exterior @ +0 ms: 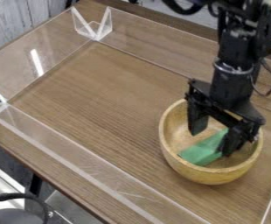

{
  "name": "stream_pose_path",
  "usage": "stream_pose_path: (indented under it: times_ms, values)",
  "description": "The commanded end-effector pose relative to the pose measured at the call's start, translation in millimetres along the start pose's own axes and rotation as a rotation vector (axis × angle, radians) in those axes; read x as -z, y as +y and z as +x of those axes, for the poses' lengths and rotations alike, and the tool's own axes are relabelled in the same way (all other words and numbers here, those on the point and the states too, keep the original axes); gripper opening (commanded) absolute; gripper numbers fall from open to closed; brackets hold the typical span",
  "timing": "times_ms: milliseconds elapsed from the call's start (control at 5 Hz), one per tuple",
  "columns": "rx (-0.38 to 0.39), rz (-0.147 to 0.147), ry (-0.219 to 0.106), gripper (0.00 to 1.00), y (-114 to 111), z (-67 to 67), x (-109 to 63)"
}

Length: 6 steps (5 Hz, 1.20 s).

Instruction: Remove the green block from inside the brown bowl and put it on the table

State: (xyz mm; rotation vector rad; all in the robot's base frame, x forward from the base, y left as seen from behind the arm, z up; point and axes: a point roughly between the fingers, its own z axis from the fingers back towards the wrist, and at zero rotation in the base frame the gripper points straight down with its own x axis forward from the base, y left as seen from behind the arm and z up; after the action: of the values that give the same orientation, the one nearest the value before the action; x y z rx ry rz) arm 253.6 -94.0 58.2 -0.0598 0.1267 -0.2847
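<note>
No legible writing or labels showing anywhere; black gripper point(218, 132) hanging with jaws spread apart, pointing down into the brown bowl point(181, 163), straddling the green block point(208, 151) lying flat inside, gripping nothing; bowl sitting on the table point(91, 96), near its clear acrylic wall point(56, 153); fingers partly hiding the block
</note>
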Motion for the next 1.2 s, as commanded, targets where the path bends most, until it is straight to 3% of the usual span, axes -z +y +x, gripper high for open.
stream_pose_path:
  times_ms: [0,400,800,1000]
  values:
    - [0.016,-0.001,-0.073,1.00,-1.3,4.4,-10.2]
    - [0.028,0.001,-0.168,1.00,-1.4,-1.3,-37.4]
    - [0.023,-0.018,-0.140,1.00,1.7,5.1,-14.8]
    - [0.018,-0.019,-0.137,1.00,3.0,5.7,-11.3]
